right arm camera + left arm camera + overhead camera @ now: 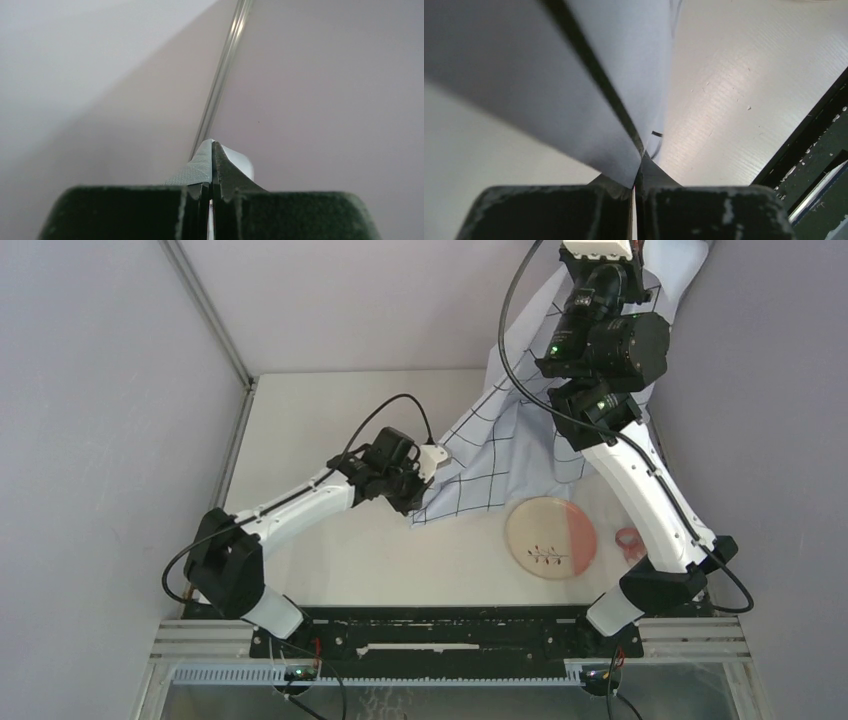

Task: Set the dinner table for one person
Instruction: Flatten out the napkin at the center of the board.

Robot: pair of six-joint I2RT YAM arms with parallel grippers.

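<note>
Cream-white, smooth rectangular table [320, 420]: fills the enclosure floor beyond the arm bases and carries everything else.

Pale-blue cloth with black grid lines [500, 440]: slopes from the upper right down onto the middle of the table, with its far end lifted clear.

Round cream-and-pink plate [551, 537]: flat on the table, just beside the cloth's lower edge. Dark marks on it, too small to read.

Small pink-red item [628, 539]: near the plate, by the right arm.

Left tool [639, 167]: closed, cloth edge pinched between its fingers, low over the table.

Right tool [213, 150]: closed on a fold of cloth, raised high.
</note>
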